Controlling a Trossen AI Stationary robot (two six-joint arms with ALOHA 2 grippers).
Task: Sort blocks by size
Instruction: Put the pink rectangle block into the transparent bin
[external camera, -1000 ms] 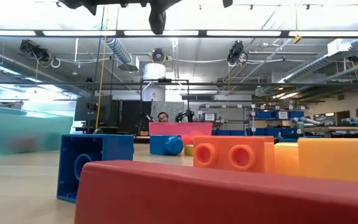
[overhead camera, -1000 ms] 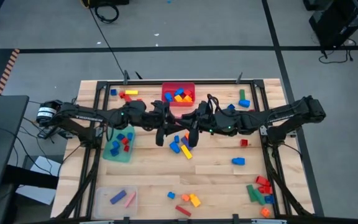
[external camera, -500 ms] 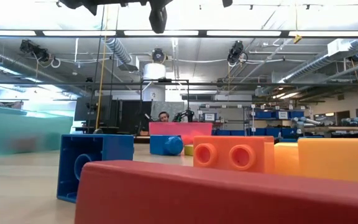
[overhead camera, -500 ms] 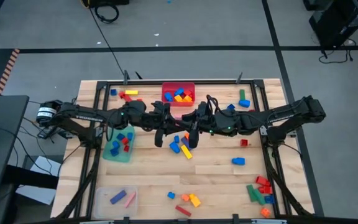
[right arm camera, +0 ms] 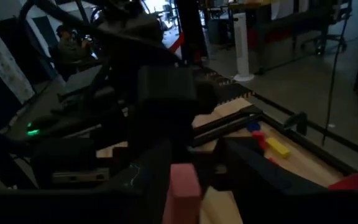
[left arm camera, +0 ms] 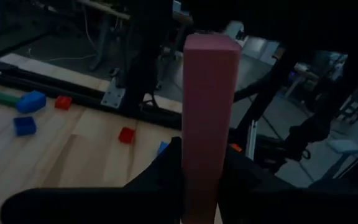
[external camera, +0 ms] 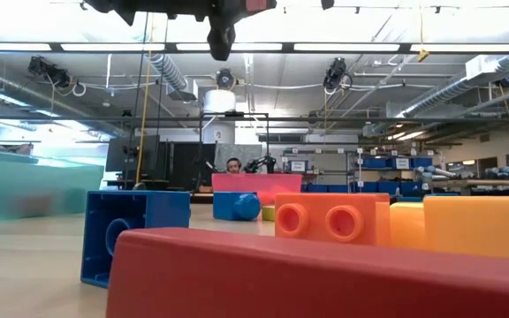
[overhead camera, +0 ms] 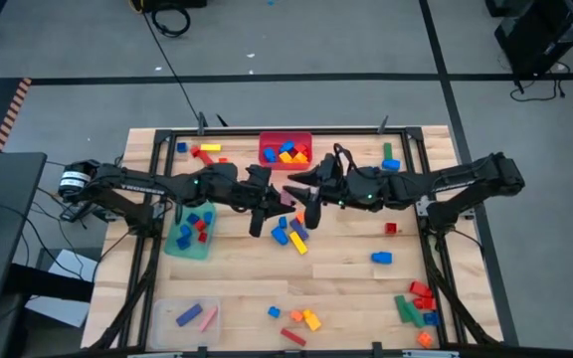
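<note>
Clear bin (overhead camera: 183, 318), near-left corner of the tabletop (overhead camera: 346, 273): a blue bar and a pink bar inside. Green bin (overhead camera: 190, 233), left of centre: several blue and red blocks. Red bin (overhead camera: 285, 151), far centre edge: blue, yellow and orange blocks.

Loose blocks (overhead camera: 290, 236) lie in a blue-and-yellow cluster mid-table; others sit near centre, at the near-right corner and along the far edge.

Left tool (overhead camera: 258, 220) hangs above mid-table, pinching a pink bar (left arm camera: 209, 118) upright between its fingers; only the left wrist view shows this grip plainly. Right tool (overhead camera: 311, 211) hangs just right of it; its fingers are spread. The right wrist view shows the pink bar's end just ahead. The low view shows big red, blue and orange blocks close up, and a person far behind.
</note>
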